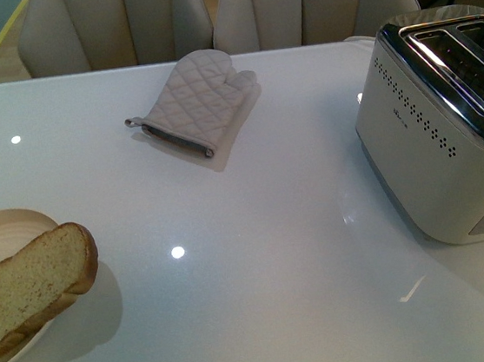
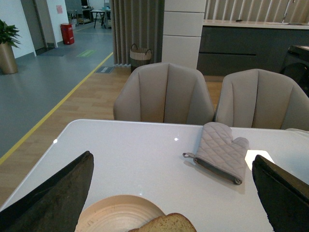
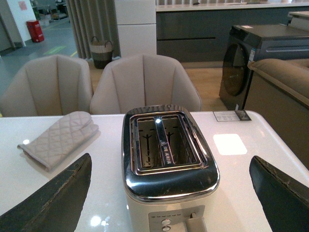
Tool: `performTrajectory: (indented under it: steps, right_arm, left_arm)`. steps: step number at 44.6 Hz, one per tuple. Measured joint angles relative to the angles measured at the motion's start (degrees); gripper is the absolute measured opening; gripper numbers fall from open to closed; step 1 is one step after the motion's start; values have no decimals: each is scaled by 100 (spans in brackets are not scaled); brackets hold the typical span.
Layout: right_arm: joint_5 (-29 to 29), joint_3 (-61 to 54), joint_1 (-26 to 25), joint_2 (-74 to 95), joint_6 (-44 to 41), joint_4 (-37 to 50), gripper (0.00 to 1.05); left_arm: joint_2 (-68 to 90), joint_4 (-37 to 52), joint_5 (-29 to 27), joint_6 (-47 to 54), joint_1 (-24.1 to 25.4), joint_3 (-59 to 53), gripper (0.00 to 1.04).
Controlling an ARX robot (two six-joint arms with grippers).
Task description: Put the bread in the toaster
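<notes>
Lower left: tan speckled bread slice (image 1: pixel 35 287) with golden crust on a round cream plate (image 1: pixel 2 227). Likely light, soft; pinch its crust gently. Left gripper (image 2: pixel 173 162) and right gripper (image 3: pixel 170 159) gape empty.

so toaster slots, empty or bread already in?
Empty. The right wrist view shows both slots of the toaster holding only wire guides; the bread leans on the plate.

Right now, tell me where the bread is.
In the front view the bread lies at the near left of the table, resting on the round cream plate, with the toaster far across on the right.
</notes>
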Motion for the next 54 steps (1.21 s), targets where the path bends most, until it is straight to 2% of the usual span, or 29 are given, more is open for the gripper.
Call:
performTrajectory:
  steps: [21,25,29,34,40,54]
  right_arm:
    - [0,0,-2,0,0,0,96]
    - [-2,0,0,0,0,0,96]
    - [2,0,-2,0,0,0,96]
    - [0,0,0,0,0,0,96]
    - [0,0,0,0,0,0,96]
    - [0,0,0,0,0,0,96]
  left_arm:
    - [13,-26,37,-72,2,4,98]
    - [511,-894,439,-1169,83,348,98]
    - [1108,-844,632,-2247,170,540,98]
    - [2288,15,975,-3080,614,918,98]
    - [4210,1276,1209,-3163,1272,1303,98]
    - [7724,2946,861,-2524,2138,1816,98]
